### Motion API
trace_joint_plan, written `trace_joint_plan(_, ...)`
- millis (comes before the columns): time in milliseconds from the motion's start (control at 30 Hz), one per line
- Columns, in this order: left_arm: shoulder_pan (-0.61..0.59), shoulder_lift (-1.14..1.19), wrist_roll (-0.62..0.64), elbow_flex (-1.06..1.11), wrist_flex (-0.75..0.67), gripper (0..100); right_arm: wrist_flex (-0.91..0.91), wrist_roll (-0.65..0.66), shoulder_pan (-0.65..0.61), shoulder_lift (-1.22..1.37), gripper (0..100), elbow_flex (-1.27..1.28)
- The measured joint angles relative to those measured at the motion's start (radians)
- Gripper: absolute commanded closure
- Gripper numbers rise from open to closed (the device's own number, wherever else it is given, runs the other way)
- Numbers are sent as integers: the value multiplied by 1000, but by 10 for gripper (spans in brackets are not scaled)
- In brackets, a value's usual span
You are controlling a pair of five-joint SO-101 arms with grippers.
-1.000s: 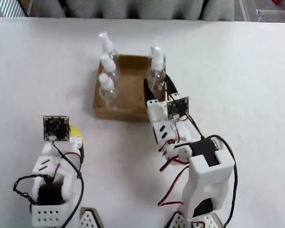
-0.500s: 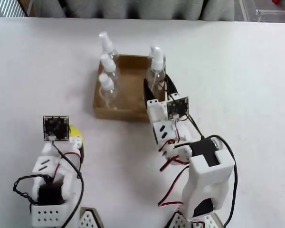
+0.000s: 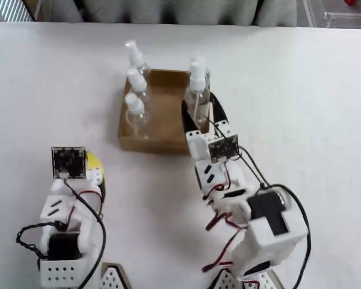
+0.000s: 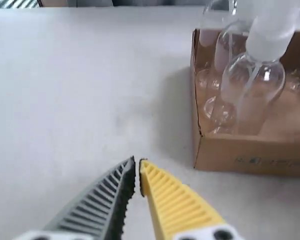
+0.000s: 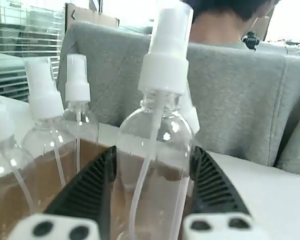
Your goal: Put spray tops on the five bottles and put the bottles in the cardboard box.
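- Along the left wall of the cardboard box (image 3: 150, 144), three bottles (image 3: 136, 81) are shown upright in a row, each already fitted with a white spray top.
- At the box's right side, a fourth bottle (image 5: 152, 150), likewise capped, is grasped by the right claw (image 3: 197, 102), whose black jaws are pressed against its two flanks. Brown card is seen through its clear body, yet whether its base rests on the box floor cannot be told.
- Just behind that bottle, a further white spray top (image 5: 192, 117) is partly seen. It is judged to belong to the fifth bottle, whose body is hidden.
- Over the worktop (image 3: 289, 90), apart from the box's near left corner, the left claw (image 4: 136, 167) is held clenched and empty, its tips pointed toward the box.
- Capping is judged finished for every bottle seen. Release of the fourth bottle is left to be done, and the placing of the fifth cannot be confirmed.
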Motion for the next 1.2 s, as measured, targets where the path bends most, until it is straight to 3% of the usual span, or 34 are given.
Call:
trace_joint_plan(200,63,0,141,0,-133,979,226,-78,0,-288,983,40)
trace_joint_plan(367,161,0,175,0,-250,979,506,-123,0,-594,983,55)
trace_joint_plan(667,506,0,178,-8,-296,979,1117,-229,-32,-1039,983,-23)
trace_joint_plan(967,812,0,178,-38,-296,979,1215,-230,-110,-1089,983,-71)
trace_joint_plan(1200,824,0,178,-38,-296,979,1359,-230,-140,-1105,983,-71)
